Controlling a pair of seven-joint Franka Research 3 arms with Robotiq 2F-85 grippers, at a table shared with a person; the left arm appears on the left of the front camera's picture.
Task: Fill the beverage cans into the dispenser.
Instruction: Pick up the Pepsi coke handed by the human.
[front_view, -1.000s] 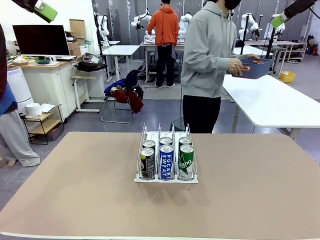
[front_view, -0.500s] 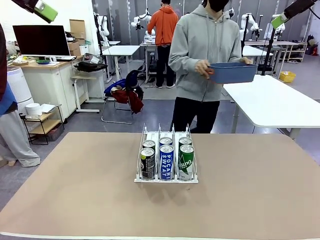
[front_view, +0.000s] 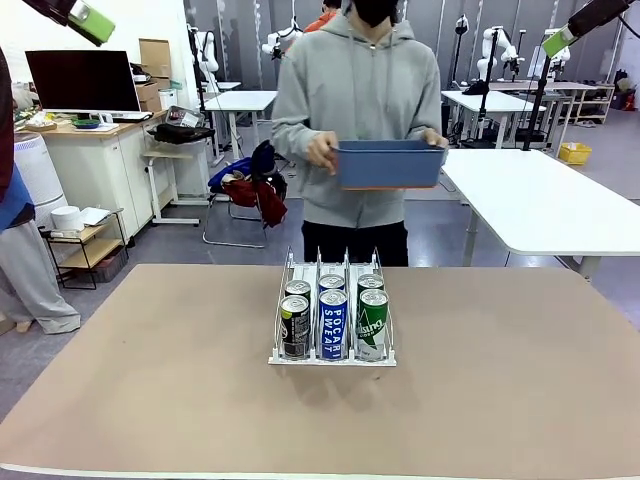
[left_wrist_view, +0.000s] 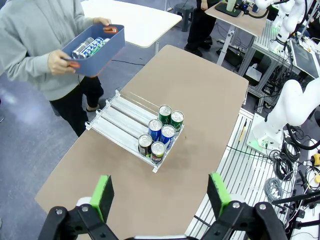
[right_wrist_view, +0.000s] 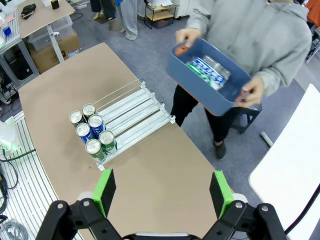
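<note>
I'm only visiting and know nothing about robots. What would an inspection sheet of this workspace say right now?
Surface: flat brown table.
Job's things: white dispenser mid-table; six cans stand at its robot-side end, two per lane; more cans lie in a blue bin that a person holds at the far side.
Clutter: nothing seen.
Hands: left robot hand and right robot hand are both open, empty and high above the table.
Cables: bundles beside the table, off its edge.
Surroundings: white tables, a monitor on a desk, a chair with clothes.
</note>
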